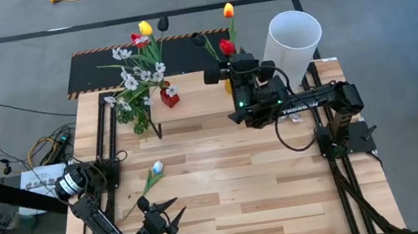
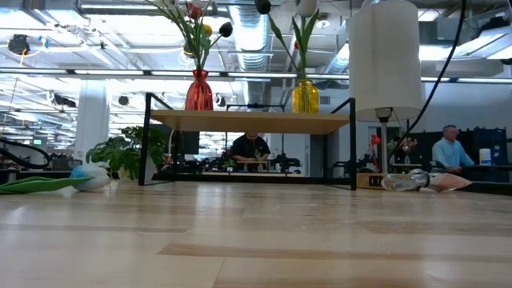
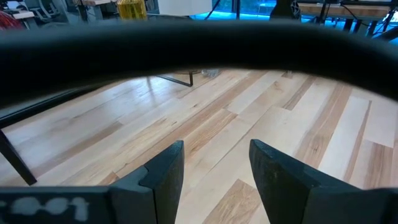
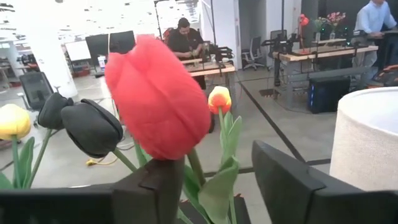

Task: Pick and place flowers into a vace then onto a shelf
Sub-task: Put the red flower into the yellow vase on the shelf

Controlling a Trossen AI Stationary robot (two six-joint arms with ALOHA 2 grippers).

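On the shelf (image 1: 193,123) stand a red vase (image 2: 199,90) with mixed flowers (image 1: 141,69) and a yellow vase (image 2: 305,96) holding a red tulip (image 4: 155,99), a black one (image 4: 92,127) and an orange one (image 1: 227,9). My right gripper (image 4: 214,168) is open and level above the yellow vase, with the red tulip's stem between its fingers. A white tulip (image 1: 154,174) lies flat on the table at the left. My left gripper (image 3: 216,149) waits open near the table's near edge (image 1: 176,220), with nothing between its fingers. My right gripper has its fingers on either side of the red tulip's stem (image 4: 198,171), just under the head, coming level from the table's right. The stem stands close to one finger (image 4: 163,180); I cannot tell whether it touches it. The tulip stands upright in the yellow vase.
A tall white cylinder (image 1: 294,38) stands at the shelf's right end, close behind my right arm. A small pale wrapped thing (image 2: 424,182) lies on the table at the right. The middle of the slatted tabletop (image 1: 234,179) is bare wood. People stand at desks in the room behind.
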